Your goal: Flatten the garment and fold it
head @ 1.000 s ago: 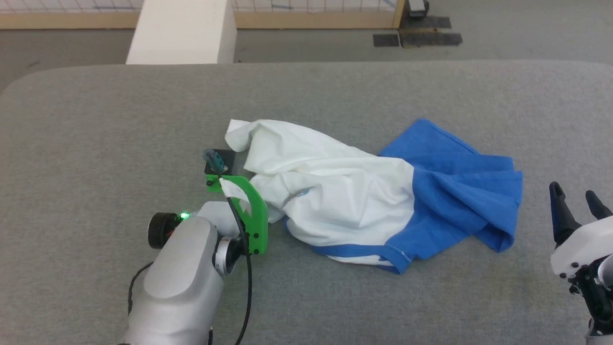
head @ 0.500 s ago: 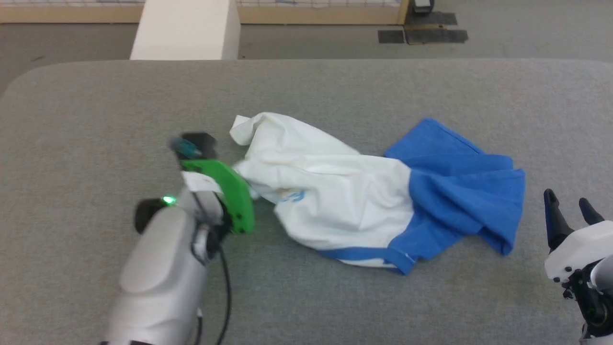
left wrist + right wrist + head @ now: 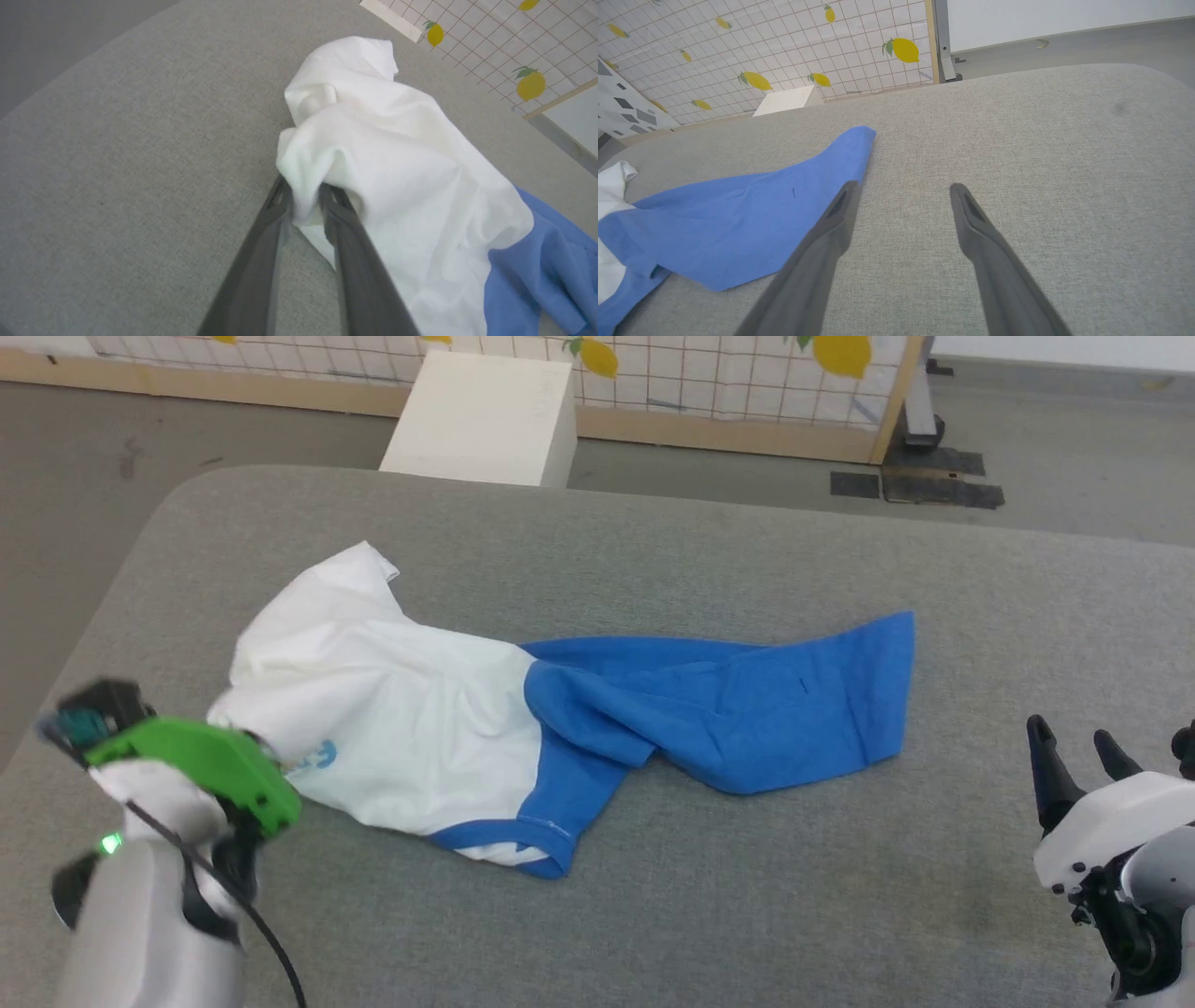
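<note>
Since a second ago the garment (image 3: pixel 485 728) has been drawn from a bunch into a long strip across the desk (image 3: pixel 747 915). Your left gripper (image 3: pixel 303 200) pinches its white fold (nearly closed) near the desk's left edge; right gripper (image 3: pixel 1069 730) gapes empty over the desk's right.

Head camera: above and behind both arms, tilted forward and down, far enough back to take in most of the grey table (image 3: pixel 709 915).
Left wrist camera: just behind the left gripper (image 3: pixel 304 198), sighting along its fingers, very close on the garment (image 3: pixel 397 154) at their tips.
Right wrist camera: behind the right gripper (image 3: pixel 901 191), low over the table, facing the lemon-print screen (image 3: pixel 784 56) beyond its fingertips.
Shared ground: all three catch the garment's blue cloth and the screen.
</note>
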Robot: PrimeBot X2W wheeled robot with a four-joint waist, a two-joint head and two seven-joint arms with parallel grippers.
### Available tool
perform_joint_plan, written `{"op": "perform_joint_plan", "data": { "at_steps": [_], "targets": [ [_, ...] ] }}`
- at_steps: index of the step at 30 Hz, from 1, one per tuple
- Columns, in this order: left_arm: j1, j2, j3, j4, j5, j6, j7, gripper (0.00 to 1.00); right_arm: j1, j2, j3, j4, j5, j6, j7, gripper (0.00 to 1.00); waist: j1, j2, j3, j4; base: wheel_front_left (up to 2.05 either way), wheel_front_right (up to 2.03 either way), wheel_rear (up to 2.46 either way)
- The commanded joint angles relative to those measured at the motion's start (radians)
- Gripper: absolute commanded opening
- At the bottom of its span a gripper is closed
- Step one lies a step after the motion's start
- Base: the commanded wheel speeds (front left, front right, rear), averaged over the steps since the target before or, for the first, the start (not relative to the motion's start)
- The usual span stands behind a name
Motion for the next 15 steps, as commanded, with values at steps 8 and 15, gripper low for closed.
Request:
{"op": "perform_joint_plan", "data": {
  "at_steps": [8,15],
  "targets": [
    [0.104,-0.01,0.015,-0.114,0.05,-0.081,-0.351,1.0,-0.011,0.0,0.1,-0.008,-0.022,-0.001,0.028,1.0,0.0,0.0,-0.003,0.019,0.0,0.0,0.0],
    [0.197,-0.046,-0.007,-0.163,0.144,-0.114,-0.657,1.0,-0.055,0.0,0.311,0.032,-0.05,-0.001,0.108,1.0,0.0,0.0,0.014,0.041,0.0,0.0,0.0]
  ]
}}
